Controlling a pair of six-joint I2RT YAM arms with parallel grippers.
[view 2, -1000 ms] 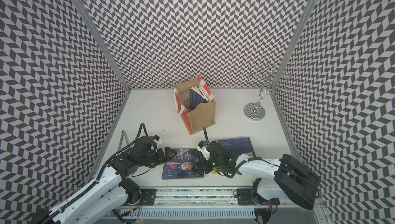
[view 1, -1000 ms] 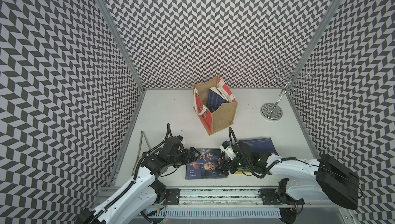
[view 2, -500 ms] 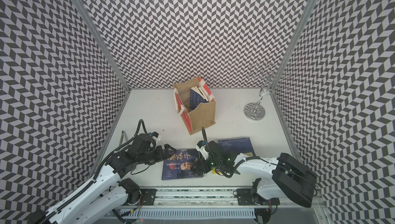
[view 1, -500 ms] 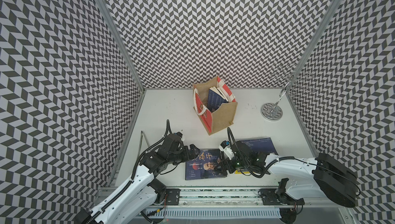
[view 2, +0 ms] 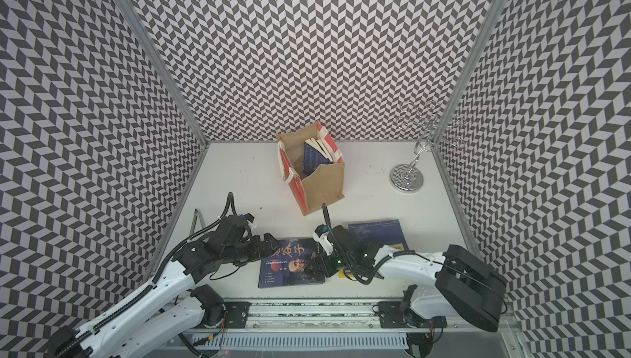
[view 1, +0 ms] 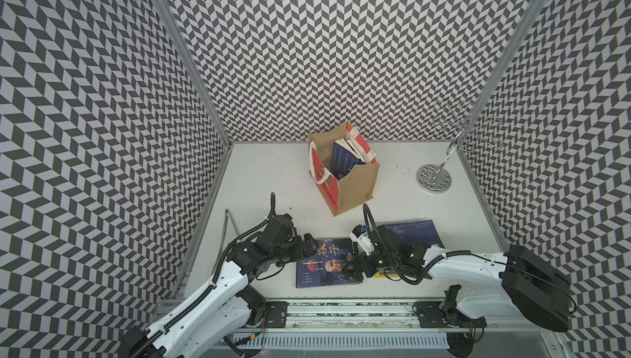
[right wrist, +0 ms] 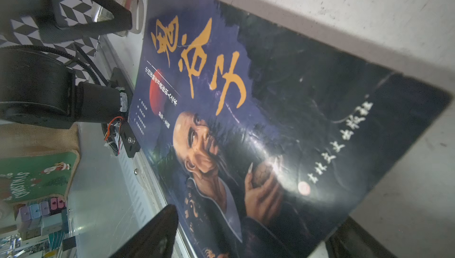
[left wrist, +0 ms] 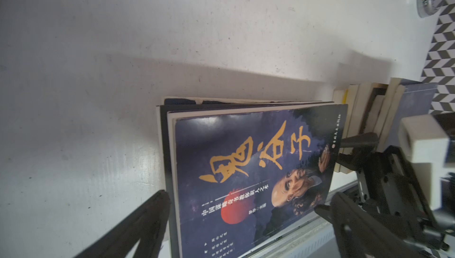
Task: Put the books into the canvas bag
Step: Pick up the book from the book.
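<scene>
The book [view 1: 324, 264] on top of a small stack near the front edge of the white surface [view 1: 273, 175] is a thin paperback with a dark navy, glossy cover: large orange-yellow brush characters, a red disc, and a painted bald old man holding a round object, with a line of white characters along one edge. The left wrist view shows it [left wrist: 251, 175] lying flat on at least two more thin books whose pale page edges and dark covers stick out beneath it. Just beside this stack lies a second pile, topped by a navy book [view 1: 413, 235] partly hidden under the right arm. The canvas bag [view 1: 355, 185] stands upright farther back, tan jute with a red side and white handles, holding several navy books [view 1: 345, 160] on end. The left tool [view 1: 309, 247] sits at the stack's left edge with its fingers spread apart, gripping nothing. The right tool [view 1: 353, 269] lies low over the cover's right edge, its fingers also spread wide and not clamped on the book.
</scene>
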